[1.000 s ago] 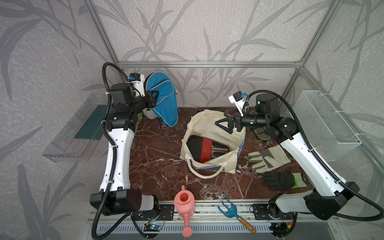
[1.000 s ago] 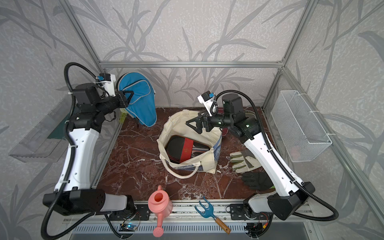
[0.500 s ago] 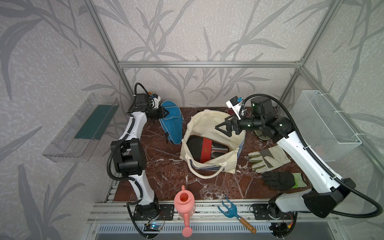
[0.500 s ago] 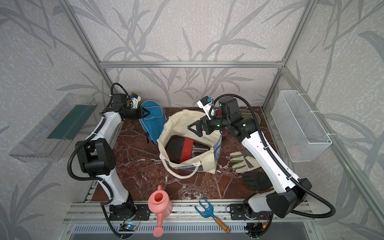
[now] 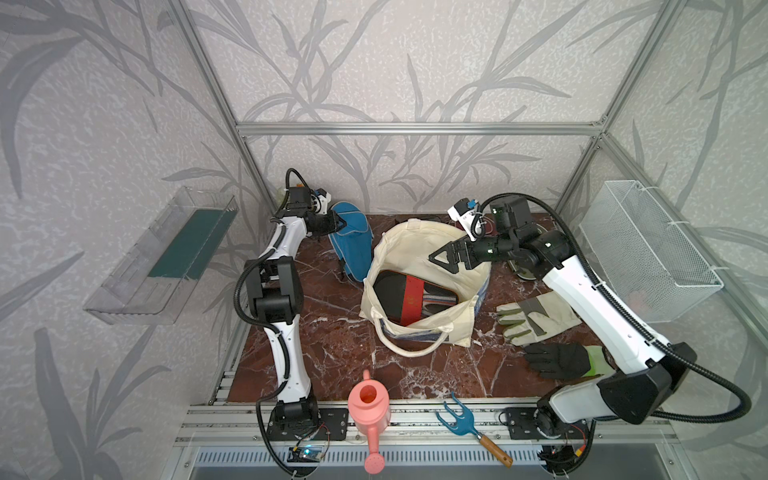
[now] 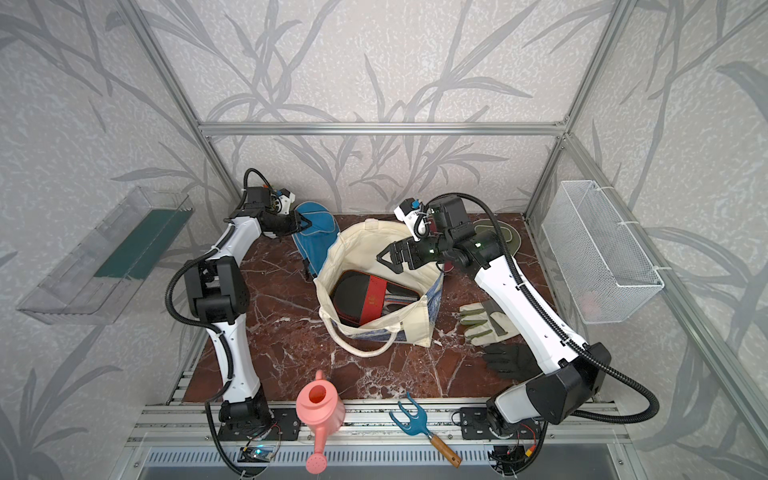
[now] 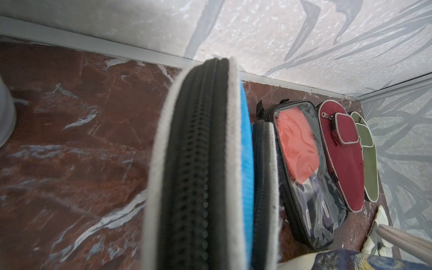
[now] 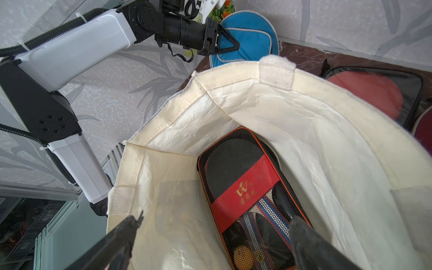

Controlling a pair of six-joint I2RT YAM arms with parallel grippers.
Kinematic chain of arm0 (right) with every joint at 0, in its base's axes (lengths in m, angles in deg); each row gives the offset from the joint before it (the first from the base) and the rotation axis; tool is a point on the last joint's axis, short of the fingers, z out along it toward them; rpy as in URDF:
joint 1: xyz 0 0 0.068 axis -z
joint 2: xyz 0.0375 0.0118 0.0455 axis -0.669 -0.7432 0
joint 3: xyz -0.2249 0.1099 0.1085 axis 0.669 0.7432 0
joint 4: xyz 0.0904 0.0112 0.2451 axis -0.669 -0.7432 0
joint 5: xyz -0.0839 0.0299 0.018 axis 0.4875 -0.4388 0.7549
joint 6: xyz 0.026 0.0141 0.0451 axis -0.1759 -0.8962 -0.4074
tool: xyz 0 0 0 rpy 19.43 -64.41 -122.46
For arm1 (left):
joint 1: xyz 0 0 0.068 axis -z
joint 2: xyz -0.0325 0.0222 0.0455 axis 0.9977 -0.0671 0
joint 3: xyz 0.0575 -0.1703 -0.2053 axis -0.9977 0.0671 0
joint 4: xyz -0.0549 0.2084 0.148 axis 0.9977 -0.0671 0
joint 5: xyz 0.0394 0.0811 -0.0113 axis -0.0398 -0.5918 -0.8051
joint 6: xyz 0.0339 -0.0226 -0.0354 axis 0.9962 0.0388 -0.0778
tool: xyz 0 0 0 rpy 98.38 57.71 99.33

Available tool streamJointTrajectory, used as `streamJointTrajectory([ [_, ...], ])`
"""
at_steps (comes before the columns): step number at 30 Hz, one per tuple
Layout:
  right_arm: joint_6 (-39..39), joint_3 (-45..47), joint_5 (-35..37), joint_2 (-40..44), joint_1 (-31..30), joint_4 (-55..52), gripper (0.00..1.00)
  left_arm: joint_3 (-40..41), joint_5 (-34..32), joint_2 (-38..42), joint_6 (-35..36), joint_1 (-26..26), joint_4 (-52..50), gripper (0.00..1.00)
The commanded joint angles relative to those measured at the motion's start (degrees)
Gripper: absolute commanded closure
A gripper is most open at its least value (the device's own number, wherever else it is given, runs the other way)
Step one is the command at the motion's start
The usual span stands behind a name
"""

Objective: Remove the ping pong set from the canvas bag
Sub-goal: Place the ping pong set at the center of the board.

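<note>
Though not yet emptied, shows the canvas bag (image 5: 424,328) in the middle of the worktop (image 5: 332,332) with the black-and-red case (image 5: 409,293) inside, directly below and just in front of the right end effector (image 5: 446,259), which is spread wide and empty above the rim. Lies with its long axis slanting across the bag, rounded end toward the left arm and handle end toward the right, so probably calls for a straight descent by the nearer right arm. Elsewhere shows the left end effector (image 5: 338,224) narrowed on the edge of the blue cover (image 5: 353,245) in the far left corner, outside the bag.
</note>
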Motion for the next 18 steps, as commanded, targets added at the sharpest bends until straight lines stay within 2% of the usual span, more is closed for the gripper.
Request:
streamJointTrajectory([
  [1,-0.7,-2.3,3.5,-0.2,-0.8,-3.0,0.01,-5.8,-1.4,-3.4,2.0,2.0,-0.5,1.0],
  [10,0.2,-7.0,6.0,-2.1,-1.4,-6.7,0.01,-18.6,-4.0,-13.5,2.8,5.0,-6.9,0.99],
  [12,0.5,-7.6,6.2,-2.4,-1.5,-7.2,0.01,-20.5,-4.0,-15.2,2.8,5.3,-8.0,0.93],
  [14,0.9,-8.4,6.4,-2.9,-1.4,-7.8,0.01,-22.3,-3.5,-16.8,2.7,5.5,-9.2,0.8],
  [18,1.4,-9.4,6.6,-3.7,-1.6,-8.7,0.01,-24.0,-3.4,-18.2,3.6,6.3,-10.8,0.65],
])
